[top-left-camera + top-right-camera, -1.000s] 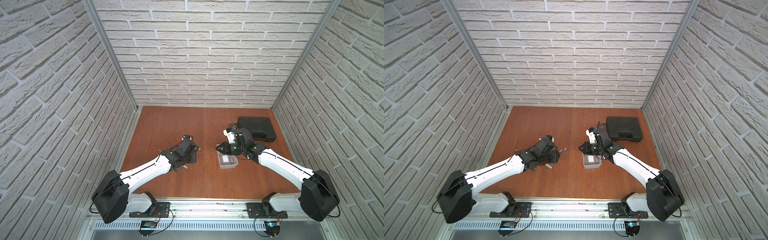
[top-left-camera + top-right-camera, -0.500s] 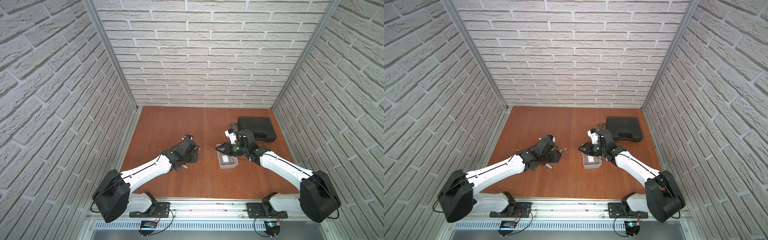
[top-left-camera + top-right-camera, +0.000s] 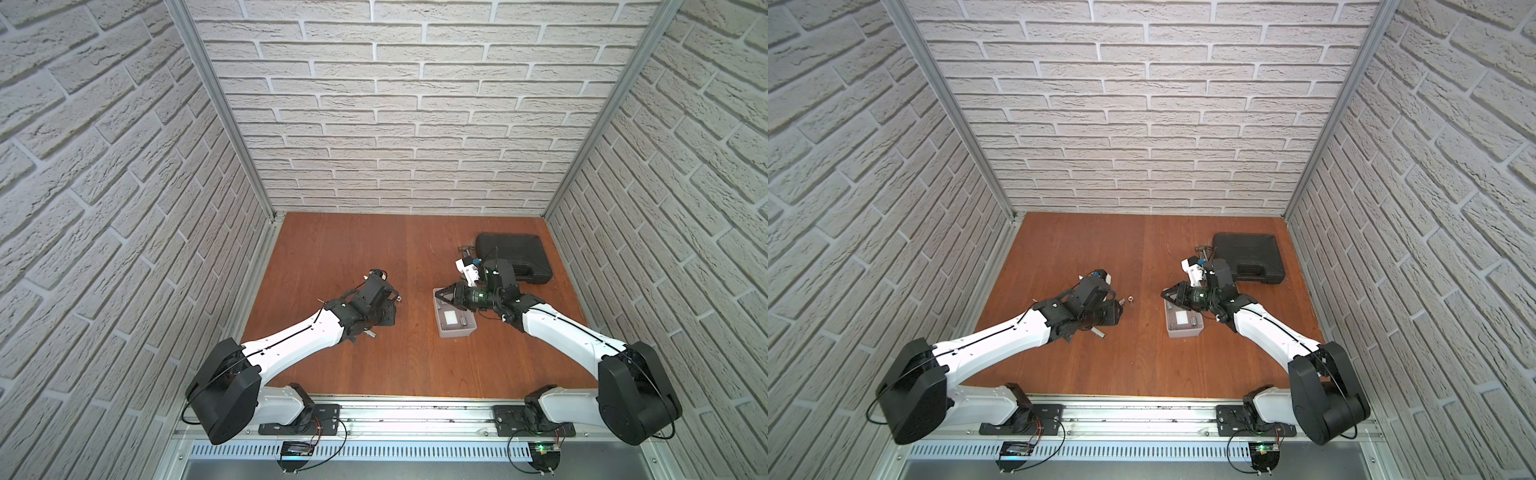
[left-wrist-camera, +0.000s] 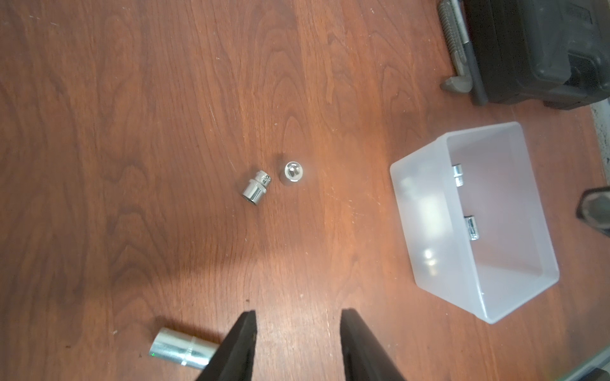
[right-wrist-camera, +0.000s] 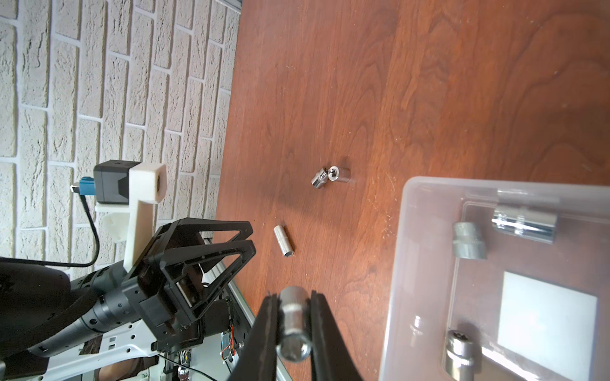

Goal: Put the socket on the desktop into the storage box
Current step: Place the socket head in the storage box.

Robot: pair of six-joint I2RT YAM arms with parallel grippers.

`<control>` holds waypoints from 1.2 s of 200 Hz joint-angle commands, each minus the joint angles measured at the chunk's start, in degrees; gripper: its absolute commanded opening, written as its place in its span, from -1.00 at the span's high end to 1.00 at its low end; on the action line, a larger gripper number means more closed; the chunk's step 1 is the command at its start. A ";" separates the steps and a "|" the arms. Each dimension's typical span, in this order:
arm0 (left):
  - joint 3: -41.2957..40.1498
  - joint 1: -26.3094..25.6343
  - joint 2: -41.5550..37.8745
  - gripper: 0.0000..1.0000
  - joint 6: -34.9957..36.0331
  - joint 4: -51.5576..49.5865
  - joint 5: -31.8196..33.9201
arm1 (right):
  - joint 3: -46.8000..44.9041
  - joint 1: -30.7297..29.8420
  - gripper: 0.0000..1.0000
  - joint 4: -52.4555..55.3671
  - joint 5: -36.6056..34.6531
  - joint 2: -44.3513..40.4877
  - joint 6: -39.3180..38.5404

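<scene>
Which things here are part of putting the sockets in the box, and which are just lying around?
Job: held socket in right pincer; ribbed socket, stubby socket, long socket on the table; box.
Lying about: black case; grey-handled tool beside it.

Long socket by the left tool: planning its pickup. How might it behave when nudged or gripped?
The long socket lies on its side on the desktop, so a sideways nudge would likely roll it. Its smooth, shiny metal looks slippery and may slide in a loose pinch. It is probably rigid and heavy for its size.
</scene>
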State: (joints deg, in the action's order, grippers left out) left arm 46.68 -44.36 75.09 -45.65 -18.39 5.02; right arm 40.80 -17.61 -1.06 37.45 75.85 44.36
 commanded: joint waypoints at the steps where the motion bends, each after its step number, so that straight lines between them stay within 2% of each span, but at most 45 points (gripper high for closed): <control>1: -0.31 0.32 0.10 0.06 0.74 1.17 -0.17 | -0.78 1.15 0.95 -3.09 1.48 -1.37 1.58; 131: -0.31 0.33 0.78 0.06 0.90 1.39 -0.34 | -1.45 4.75 0.95 3.21 -0.78 -2.60 -1.63; 240: -0.05 0.33 2.31 0.06 1.09 2.70 -1.17 | -1.37 5.04 0.95 10.01 -3.94 -3.65 -5.55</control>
State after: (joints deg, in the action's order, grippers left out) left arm 46.65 -44.36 76.53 -45.60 -17.87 4.56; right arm 40.14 -13.08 8.36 34.11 73.82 40.38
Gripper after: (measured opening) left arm 0.470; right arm 0.189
